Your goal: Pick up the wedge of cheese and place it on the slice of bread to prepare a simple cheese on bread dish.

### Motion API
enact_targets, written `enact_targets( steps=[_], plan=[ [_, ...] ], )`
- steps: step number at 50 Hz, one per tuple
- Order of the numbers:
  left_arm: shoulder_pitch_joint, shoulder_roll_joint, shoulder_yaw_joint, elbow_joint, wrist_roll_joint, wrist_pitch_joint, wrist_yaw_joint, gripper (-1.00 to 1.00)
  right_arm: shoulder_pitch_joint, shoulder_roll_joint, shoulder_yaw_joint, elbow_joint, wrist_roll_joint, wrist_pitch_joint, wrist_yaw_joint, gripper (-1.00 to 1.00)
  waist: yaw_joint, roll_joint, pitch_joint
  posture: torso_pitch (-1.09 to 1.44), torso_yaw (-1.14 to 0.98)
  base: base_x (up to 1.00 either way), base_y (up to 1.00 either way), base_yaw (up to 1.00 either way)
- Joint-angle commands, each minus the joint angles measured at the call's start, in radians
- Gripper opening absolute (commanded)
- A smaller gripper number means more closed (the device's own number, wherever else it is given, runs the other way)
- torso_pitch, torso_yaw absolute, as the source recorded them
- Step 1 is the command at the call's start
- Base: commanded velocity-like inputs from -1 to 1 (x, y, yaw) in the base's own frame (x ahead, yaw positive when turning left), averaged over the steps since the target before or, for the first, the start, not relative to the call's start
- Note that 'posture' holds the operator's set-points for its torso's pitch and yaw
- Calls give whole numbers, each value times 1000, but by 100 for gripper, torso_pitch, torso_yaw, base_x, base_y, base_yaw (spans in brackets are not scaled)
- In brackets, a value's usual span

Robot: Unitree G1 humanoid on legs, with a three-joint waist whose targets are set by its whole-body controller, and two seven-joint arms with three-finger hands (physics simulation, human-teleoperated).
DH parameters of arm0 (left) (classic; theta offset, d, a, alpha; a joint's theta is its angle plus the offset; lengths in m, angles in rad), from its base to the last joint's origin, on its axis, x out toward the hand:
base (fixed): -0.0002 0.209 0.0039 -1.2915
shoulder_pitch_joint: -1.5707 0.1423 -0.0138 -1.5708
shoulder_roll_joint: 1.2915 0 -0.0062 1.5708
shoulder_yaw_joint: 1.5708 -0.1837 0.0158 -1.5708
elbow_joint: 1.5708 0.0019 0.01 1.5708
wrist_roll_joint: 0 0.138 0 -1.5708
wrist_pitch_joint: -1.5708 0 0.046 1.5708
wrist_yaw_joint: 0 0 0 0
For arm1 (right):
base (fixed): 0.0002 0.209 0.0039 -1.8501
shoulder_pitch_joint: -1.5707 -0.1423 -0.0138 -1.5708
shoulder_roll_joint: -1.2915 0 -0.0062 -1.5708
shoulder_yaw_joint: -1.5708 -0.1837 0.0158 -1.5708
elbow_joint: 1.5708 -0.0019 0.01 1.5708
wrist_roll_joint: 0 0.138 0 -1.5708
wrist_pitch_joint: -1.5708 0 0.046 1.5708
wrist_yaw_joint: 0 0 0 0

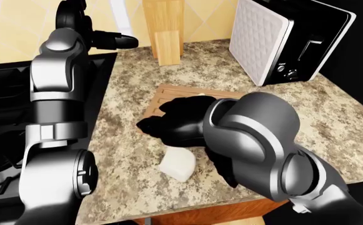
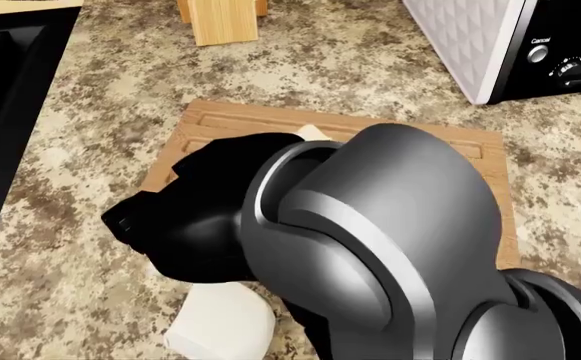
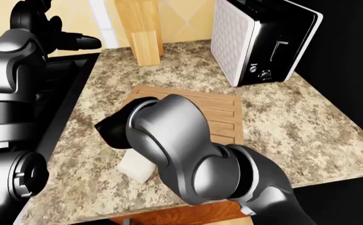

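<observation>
Nearest to the robot, close to the near edge of the granite surface [image 1: 128,154]: wedge of cheese [image 1: 177,164], white, lying flat on the surface, just beside the near edge of the cutting board [image 3: 221,115]. Directly above it in the head view: right hand [image 2: 170,229], black, with the bulky grey forearm behind it covering most of the board. Fingers hidden under the palm, so cannot tell how far open, and cannot tell if touching the cheese; nothing seen held.

Further on: slice of bread [image 2: 313,133] on the cutting board, only a small pale corner visible past the forearm. Cheese not on the bread.

At the left edge of the surface: black sink [image 1: 0,101]. Raised above it, well apart from the cheese and board: left hand [image 1: 109,40], fingers spread and pointing right in the left-eye view, holding nothing.

Toward the far edge of the surface: wooden knife block [image 1: 166,33] upright near the wall, and at the far right corner a white and black toaster [image 1: 287,42].
</observation>
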Motion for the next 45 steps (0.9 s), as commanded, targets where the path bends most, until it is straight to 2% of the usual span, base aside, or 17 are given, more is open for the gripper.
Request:
enact_targets(
  steps=[1, 5, 13, 22, 30, 45],
  plan=[
    [-43, 16, 8, -41, 3, -27, 3, 100, -42, 5, -22, -3, -15, -5, 0, 100, -1, 5, -31, 0, 0, 0, 0, 0],
    [-41, 14, 7, -45, 3, -25, 2, 100, -61, 27, -8, 8, -23, -7, 0, 100, -2, 7, -30, 0, 0, 0, 0, 0],
    [-50, 14, 6, -57, 5, -10, 0, 100, -26, 79, 30, 11, -78, -44, 0, 100, -4, 10, -32, 0, 0, 0, 0, 0],
    [-49, 15, 8, -55, 5, -14, -1, 100, -35, 105, 87, 0, -99, -4, 0, 100, -9, 15, -32, 0, 0, 0, 0, 0],
    [-48, 17, 9, -56, 2, -14, 0, 100, -19, 143, 101, 13, -124, -17, 0, 100, -14, 19, -32, 0, 0, 0, 0, 0],
    [-41, 15, 10, -59, -2, -17, 3, 100, 34, 159, 114, 16, -153, -43, 0, 100, -18, 19, -36, 0, 0, 0, 0, 0]
  ],
)
